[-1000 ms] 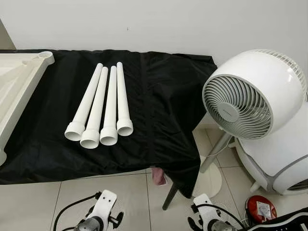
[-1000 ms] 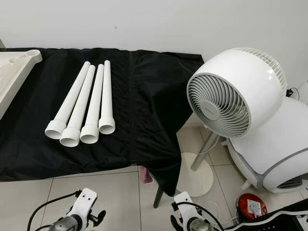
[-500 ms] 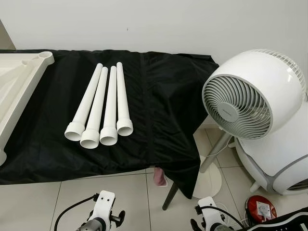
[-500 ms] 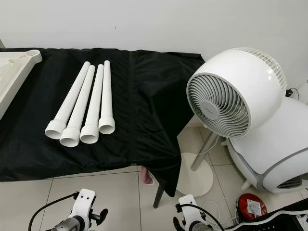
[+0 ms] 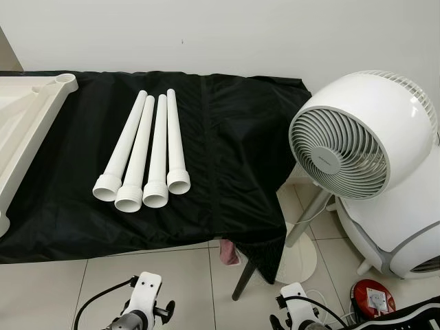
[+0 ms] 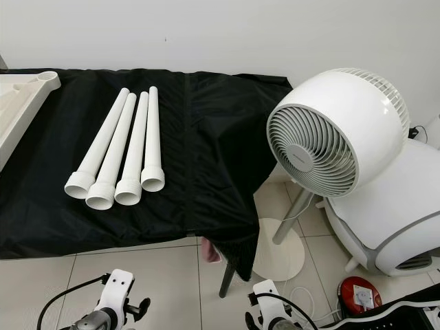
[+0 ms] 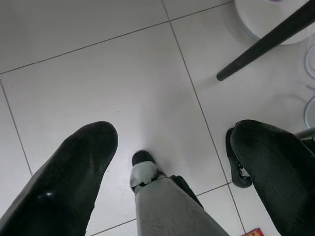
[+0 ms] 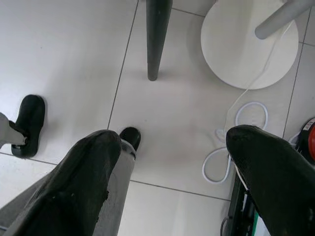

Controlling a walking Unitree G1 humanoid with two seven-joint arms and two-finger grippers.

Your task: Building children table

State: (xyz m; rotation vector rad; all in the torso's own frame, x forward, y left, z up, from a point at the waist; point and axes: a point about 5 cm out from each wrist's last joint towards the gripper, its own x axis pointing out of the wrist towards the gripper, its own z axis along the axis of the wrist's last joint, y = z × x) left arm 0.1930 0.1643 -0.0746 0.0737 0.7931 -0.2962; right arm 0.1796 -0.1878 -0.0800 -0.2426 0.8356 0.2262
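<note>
Both wrists stayed at the same height; tabletop (image 5: 27, 117) cut off left.

1. Plain white wall (image 5: 227, 31) closes the far side of the room.
2. Black cloth (image 5: 234, 158) covers a table, its right near corner hanging over a dark leg (image 5: 243, 280).
3. White pedestal fan (image 5: 357, 141) stands right of the table on a round base (image 8: 248, 42).
4. Pale floor tiles (image 7: 103, 73) show thin grout lines.

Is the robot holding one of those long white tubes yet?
No, nothing is held. Both the left gripper and right gripper hang open over the tiled floor; the four white plastic tubes lie on the black cloth.
</note>
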